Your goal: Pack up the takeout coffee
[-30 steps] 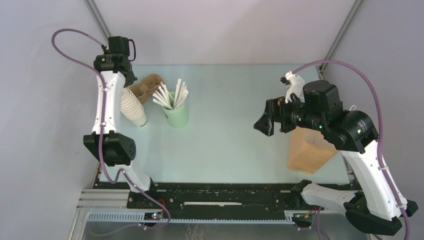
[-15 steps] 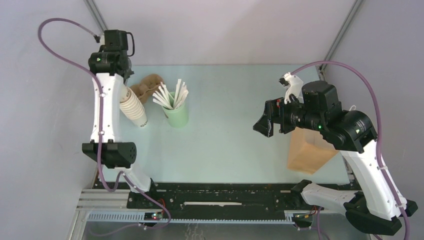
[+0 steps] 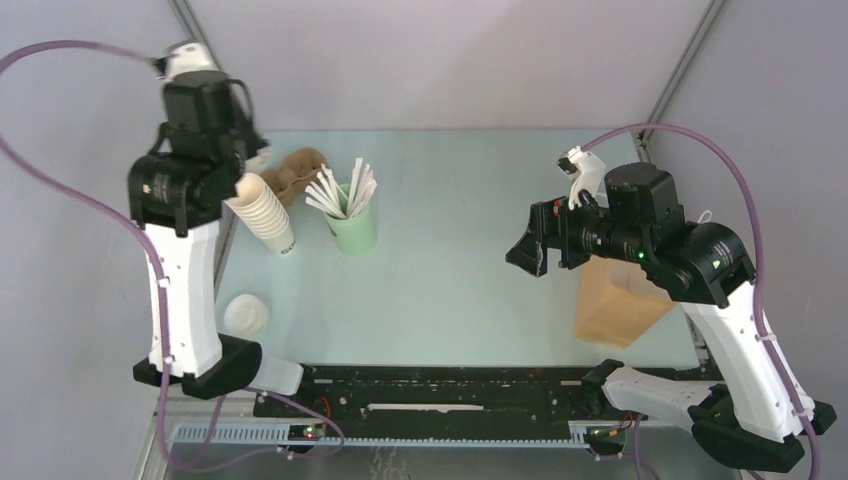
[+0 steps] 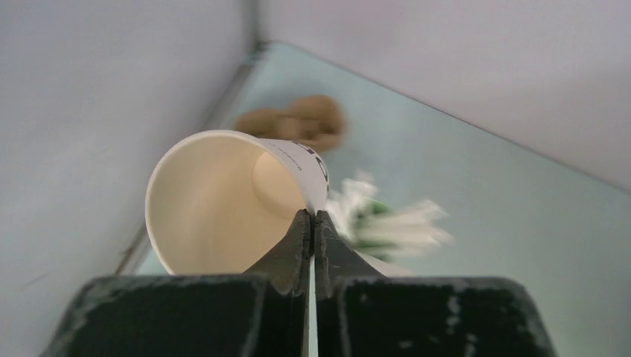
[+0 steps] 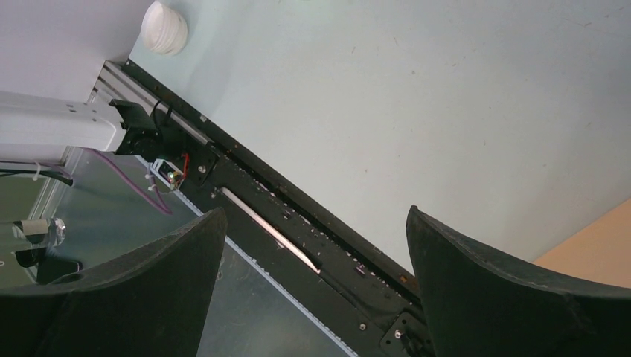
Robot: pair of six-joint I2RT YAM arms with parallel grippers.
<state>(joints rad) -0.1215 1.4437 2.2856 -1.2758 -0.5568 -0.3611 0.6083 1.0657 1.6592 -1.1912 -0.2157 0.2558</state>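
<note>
We see the left gripper (image 4: 313, 223) clenched on the rim wall of the paper cup (image 4: 216, 201), held up at the far left. The cup's long axis runs away from the wrist, mouth toward it. The right gripper (image 5: 314, 223) is released and empty near the brown paper bag (image 3: 612, 300), well apart from the cup.

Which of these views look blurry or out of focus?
Left wrist: the paper cup in the left gripper is sharp, the white sticks and brown holder behind it are blurred. Top external: the left arm's top end smears slightly. Right wrist: sharp, white lid included.
</note>
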